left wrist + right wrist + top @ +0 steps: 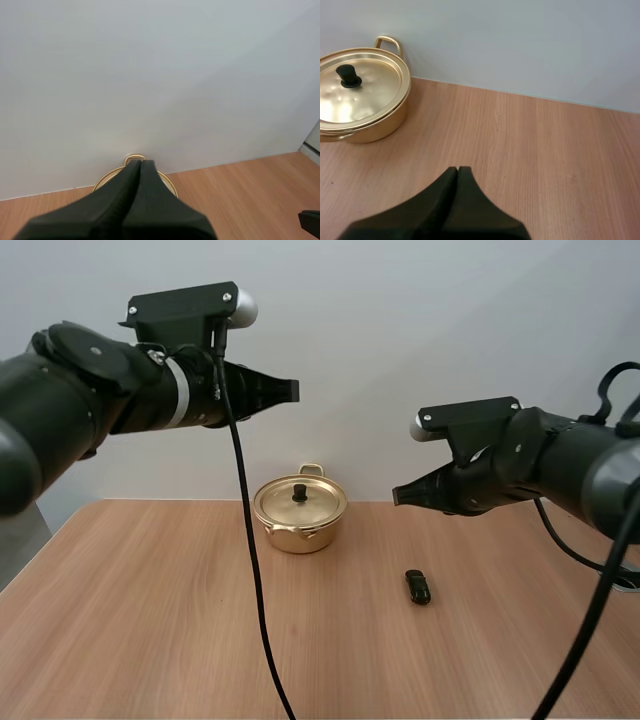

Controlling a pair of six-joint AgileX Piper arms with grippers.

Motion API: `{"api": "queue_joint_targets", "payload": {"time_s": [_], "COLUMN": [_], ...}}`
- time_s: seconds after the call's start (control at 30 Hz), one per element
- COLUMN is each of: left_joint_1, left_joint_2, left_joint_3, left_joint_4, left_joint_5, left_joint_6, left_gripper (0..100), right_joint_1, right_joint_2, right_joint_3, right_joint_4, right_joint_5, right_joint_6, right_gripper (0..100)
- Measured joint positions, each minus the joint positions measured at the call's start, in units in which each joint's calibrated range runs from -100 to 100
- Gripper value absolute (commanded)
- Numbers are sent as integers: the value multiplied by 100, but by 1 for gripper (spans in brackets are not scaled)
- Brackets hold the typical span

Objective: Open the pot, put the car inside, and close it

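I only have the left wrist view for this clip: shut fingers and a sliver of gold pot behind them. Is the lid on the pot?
Observer: Yes, the lid sits closed on the pot.
Operator: I can't find the car. Where is it?
Observer: The car lies on the table, right of the pot in the high view and apart from it.
Operator: What is the right gripper doing?
Observer: The right gripper hangs raised off the table, fingers together, holding nothing.
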State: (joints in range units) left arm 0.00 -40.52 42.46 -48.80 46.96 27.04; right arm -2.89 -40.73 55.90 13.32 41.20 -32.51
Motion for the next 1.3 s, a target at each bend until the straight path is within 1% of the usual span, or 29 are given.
{"api": "queue_joint_targets", "payload": {"time_s": [0.1,0.17,0.2,0.27,0.37,0.4,0.43,0.47,0.5,0.57,0.7,0.77,0.9,1.07,1.3], "left_joint_1": [0,0,0,0,-62,-99,-129,-175,-229,-328,-530,-581,-580,-580,-580], "left_joint_2": [576,977,1178,1537,2137,2338,2496,2695,2894,3253,4048,4406,4897,5167,5396], "left_joint_3": [-435,-698,-816,-1012,-1237,-1296,-1353,-1415,-1475,-1576,-1678,-1678,-1765,-1891,-2240], "left_joint_4": [-8,91,118,124,166,198,202,202,202,226,421,458,480,386,414], "left_joint_5": [745,1097,1155,1216,1239,1239,1239,1239,1185,1043,553,207,-204,-327,-536], "left_joint_6": [469,779,905,1214,1650,1806,1946,2054,2130,2184,2044,2004,2003,2003,2044], "left_gripper": [0,1,4,17,48,60,71,77,79,78,78,78,78,78,78], "right_joint_1": [0,0,0,0,11,11,11,11,11,11,11,11,11,11,11], "right_joint_2": [567,930,1133,1519,1933,2046,2135,2243,2346,2516,2793,2870,2947,2959,2959], "right_joint_3": [-8,-62,-124,-255,-495,-579,-648,-731,-797,-878,-908,-908,-908,-908,-908], "right_joint_4": [230,329,356,384,405,405,395,395,395,395,395,395,395,395,403], "right_joint_5": [-353,-444,-426,-443,-443,-394,-314,-255,-176,-98,-68,-68,83,196,387], "right_joint_6": [-200,-319,-386,-425,-435,-435,-446,-479,-528,-584,-584,-584,-584,-584,-584], "right_gripper": [0,11,16,31,56,61,68,74,78,83,84,84,84,84,84]}}
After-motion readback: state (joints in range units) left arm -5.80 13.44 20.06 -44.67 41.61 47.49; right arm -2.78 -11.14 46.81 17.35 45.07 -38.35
